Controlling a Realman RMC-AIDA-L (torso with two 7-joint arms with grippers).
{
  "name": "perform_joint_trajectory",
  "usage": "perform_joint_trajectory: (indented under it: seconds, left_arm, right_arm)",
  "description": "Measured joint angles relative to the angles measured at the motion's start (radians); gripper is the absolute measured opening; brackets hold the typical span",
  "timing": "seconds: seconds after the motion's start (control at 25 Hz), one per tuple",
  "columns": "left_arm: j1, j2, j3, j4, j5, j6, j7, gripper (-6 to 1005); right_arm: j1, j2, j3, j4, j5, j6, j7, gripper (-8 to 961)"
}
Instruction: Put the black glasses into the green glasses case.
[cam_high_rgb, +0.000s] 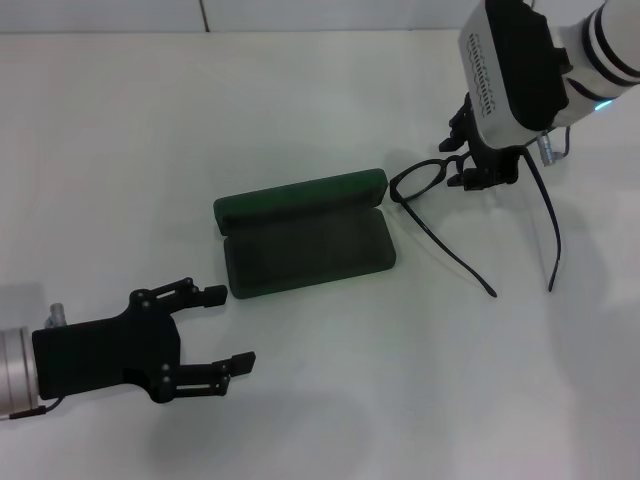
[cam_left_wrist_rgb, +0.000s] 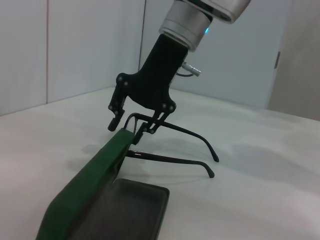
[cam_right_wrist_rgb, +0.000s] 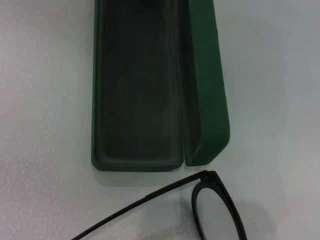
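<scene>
Left gripper (cam_high_rgb: 222, 327): parked near the table's front edge, fingers spread, nothing held. Green glasses case (cam_high_rgb: 305, 240): lying open mid-table, tray unoccupied. Black glasses (cam_high_rgb: 425, 182): just beside the case's right end, temples unfolded, frame between the right gripper's closing fingers. Grasp still in progress; transfer into the case and release remain outstanding.

You see a matt, felt-like green glasses case (cam_high_rgb: 300, 196), thin glossy black glasses (cam_high_rgb: 420, 183), and a smooth white table (cam_high_rgb: 150, 120).
</scene>
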Motion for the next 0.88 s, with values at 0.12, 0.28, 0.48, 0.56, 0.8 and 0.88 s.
perform_joint_trajectory:
  seconds: [0.12, 0.28, 0.48, 0.56, 0.8, 0.88]
  left_arm:
    - [0.001, 0.0, 0.0, 0.0, 0.0, 0.0, 0.0, 883]
    - [0.001, 0.001, 0.0, 0.0, 0.0, 0.0, 0.0, 883]
    - [0.003, 0.001, 0.0, 0.0, 0.0, 0.0, 0.0, 883]
    - [0.004, 0.001, 0.0, 0.0, 0.0, 0.0, 0.0, 883]
    - [0.005, 0.002, 0.0, 0.0, 0.0, 0.0, -0.001, 883]
    - [0.007, 0.003, 0.0, 0.0, 0.0, 0.0, -0.003, 883]
  right_arm:
    - [0.004, -0.003, 0.0, 0.009, 0.005, 0.003, 0.003, 427]
    - [0.004, -0.004, 0.0, 0.009, 0.005, -0.005, 0.003, 272]
    - [0.004, -0.007, 0.007, -0.007, 0.005, -0.051, 0.01, 115]
    - [0.005, -0.01, 0.013, -0.018, 0.005, -0.074, 0.017, 103]
    - [0.004, -0.024, 0.02, -0.066, 0.0, -0.146, 0.063, 68]
    - [-0.002, -0.035, 0.043, -0.098, 0.001, -0.184, 0.089, 56]
